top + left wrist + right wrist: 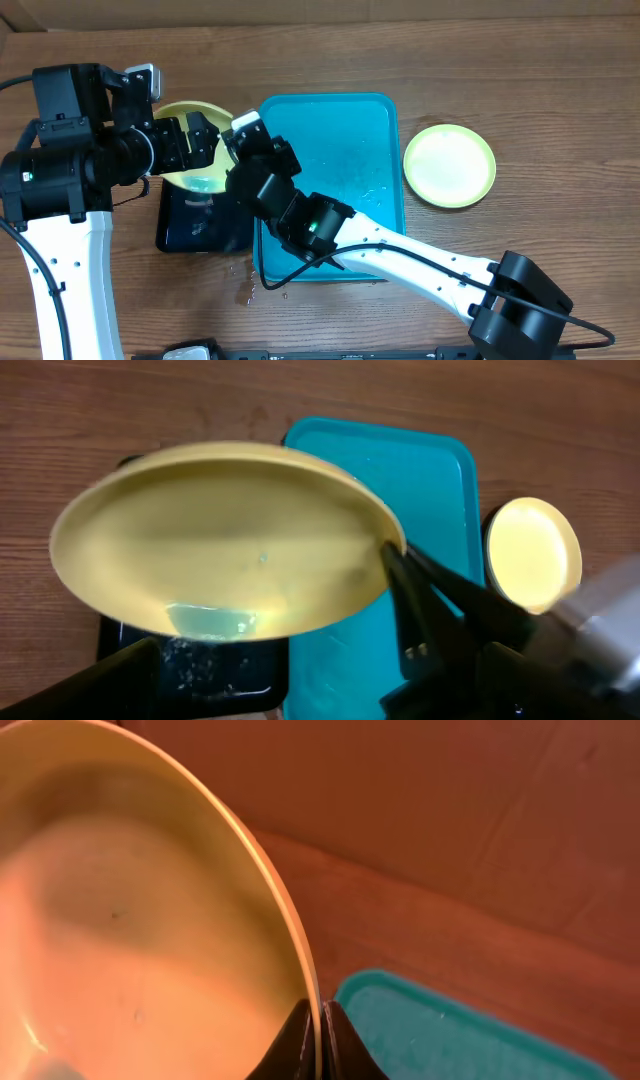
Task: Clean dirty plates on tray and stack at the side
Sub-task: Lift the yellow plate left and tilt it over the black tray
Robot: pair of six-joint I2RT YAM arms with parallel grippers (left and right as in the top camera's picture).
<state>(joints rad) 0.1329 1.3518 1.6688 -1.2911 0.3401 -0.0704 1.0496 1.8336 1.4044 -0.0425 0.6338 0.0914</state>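
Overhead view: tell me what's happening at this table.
The right gripper is pinched shut on the rim of a yellow-green plate, holding it over the black tray. The left gripper is wide open right beside that plate, holding nothing. The turquoise tray has no plates on it, and a second green plate lies on the table beside it.

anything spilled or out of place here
Yes: small water drops lie on the wooden table by the near left corner of the turquoise tray, outside both trays. The green plate, pinched at its rim by the right gripper, hangs tilted over the black tray with liquid pooled at its low edge.
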